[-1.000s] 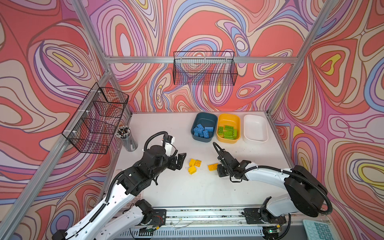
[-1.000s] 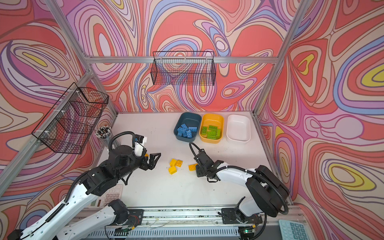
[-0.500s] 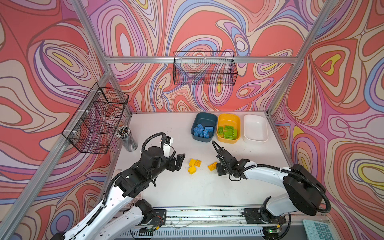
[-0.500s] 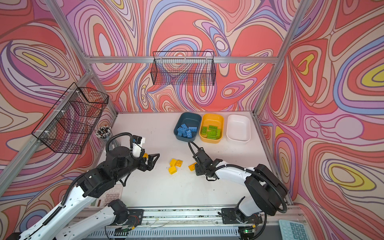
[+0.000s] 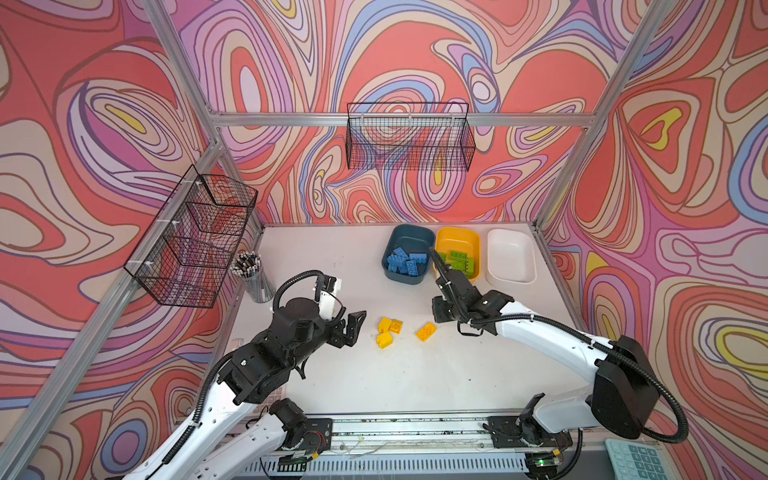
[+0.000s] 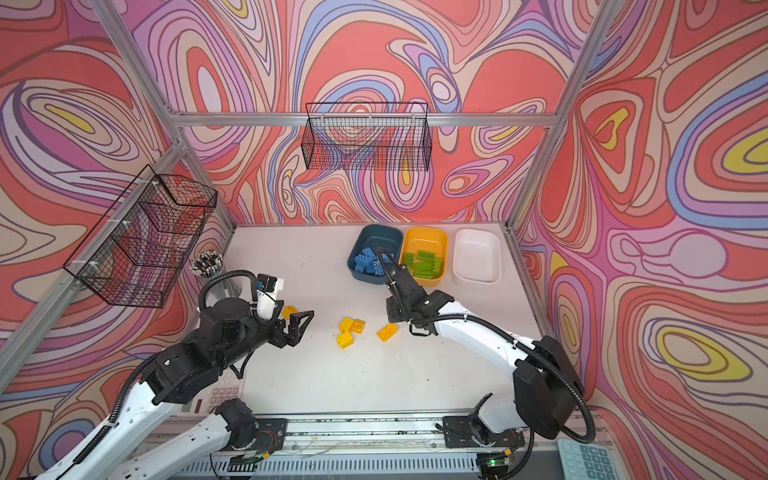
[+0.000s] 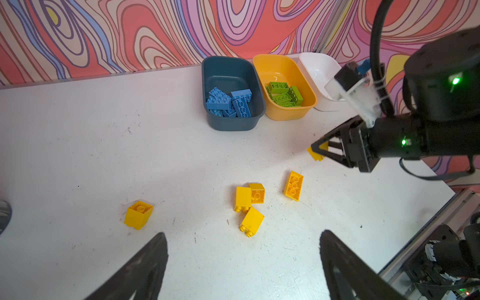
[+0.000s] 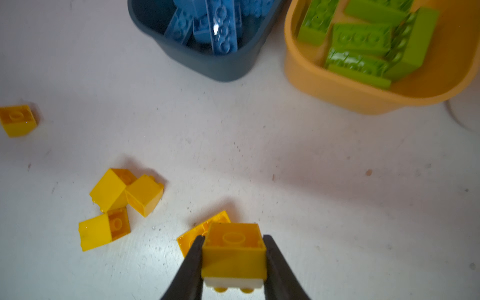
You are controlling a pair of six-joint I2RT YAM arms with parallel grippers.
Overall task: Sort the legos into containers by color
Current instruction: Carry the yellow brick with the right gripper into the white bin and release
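Blue legos (image 5: 405, 262) in teal tub (image 5: 409, 239), green (image 5: 459, 259) in orange tub (image 5: 457, 237), yellow (image 5: 385, 340) scattered

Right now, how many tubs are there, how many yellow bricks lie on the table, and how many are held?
Tubs: 3
Yellow bricks on the table: 5
Yellow brick held in the right gripper: 1
Total: 9

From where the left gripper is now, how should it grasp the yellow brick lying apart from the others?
Probably from above, left gripper closing on two opposite side walls of the lone yellow brick: it sits hollow side up, nothing touching it, so flat parallel faces are free.
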